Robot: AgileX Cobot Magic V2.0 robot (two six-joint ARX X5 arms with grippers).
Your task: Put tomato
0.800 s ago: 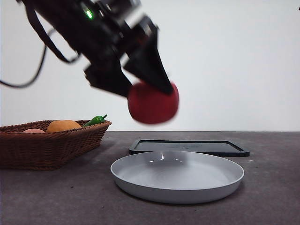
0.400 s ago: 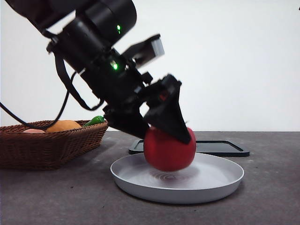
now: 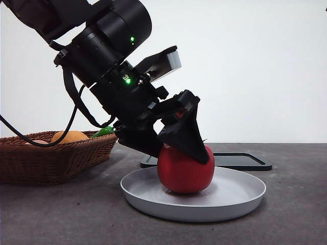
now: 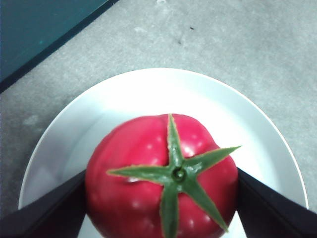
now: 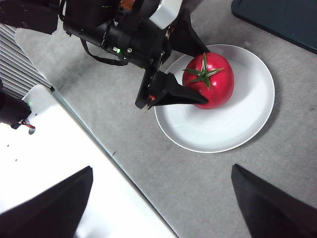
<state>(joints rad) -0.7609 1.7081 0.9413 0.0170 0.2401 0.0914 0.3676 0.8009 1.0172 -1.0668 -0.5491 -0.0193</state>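
The tomato (image 3: 185,171), glossy red with a green spiky calyx, rests upright on the white plate (image 3: 240,191) in the middle of the table. My left gripper (image 3: 188,147) reaches down from the upper left and is shut on the tomato, one jaw against each side. In the left wrist view the tomato (image 4: 148,188) fills the space between the jaws, with the plate (image 4: 124,94) under it. The right wrist view shows the tomato (image 5: 218,84) and plate (image 5: 237,124) from high above. My right gripper (image 5: 161,198) is open and empty, well above the table.
A wicker basket (image 3: 51,158) stands at the left with an orange fruit (image 3: 69,137), a pale pink fruit (image 3: 36,143) and a green pepper (image 3: 104,131). A flat black tray (image 3: 245,161) lies behind the plate. A white panel (image 5: 49,163) borders the table.
My left gripper has come down with the tomato from mid-air onto the plate, and the tomato now rests on it. The basket and tray have not moved.
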